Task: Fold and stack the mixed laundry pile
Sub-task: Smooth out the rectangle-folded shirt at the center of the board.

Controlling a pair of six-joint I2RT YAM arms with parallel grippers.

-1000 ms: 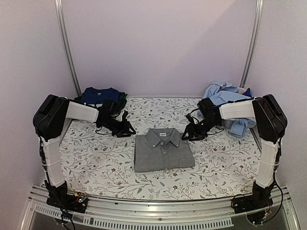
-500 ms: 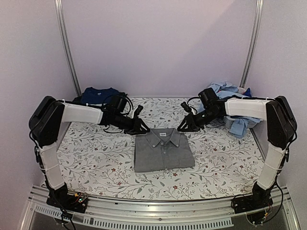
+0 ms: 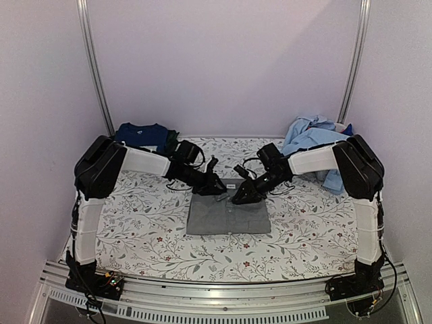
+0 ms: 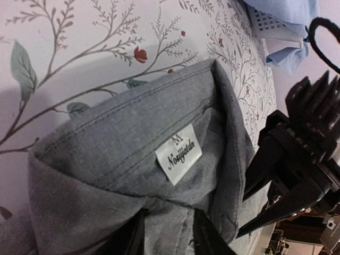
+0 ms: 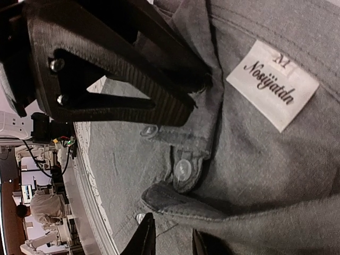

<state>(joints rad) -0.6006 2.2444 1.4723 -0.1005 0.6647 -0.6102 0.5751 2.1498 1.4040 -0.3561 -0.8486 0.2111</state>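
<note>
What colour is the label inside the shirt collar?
White label, black lettering; right wrist view.

Grey collared shirt [image 3: 228, 214], under both grippers: woven cloth, matt, fine even grain, raised stitch lines along the collar.
Neck label [image 4: 178, 153], just ahead of the left gripper [image 4: 167, 236]: smooth white fabric tag, black script print, faint sheen.
Buttons [image 5: 182, 169], just ahead of the right gripper [image 5: 170, 239]: pale, glossy, plastic-looking.
Fingers [image 5: 95, 37] of the left gripper: black plastic, matt, finely ribbed; bright metal screw heads [image 5: 56, 65] set in.
Floral sheet [image 3: 135, 223], around both grippers: smooth matt printed cloth.
Light blue shirts [image 3: 312, 135], beyond the right gripper: thin crumpled cloth.
Navy T-shirt [image 3: 140, 133], beyond the left gripper: soft matt cloth.
Arm shells [image 3: 145, 160]: smooth white plastic.
Rail [image 3: 223, 297], back by the bases: ribbed bare metal.
</note>
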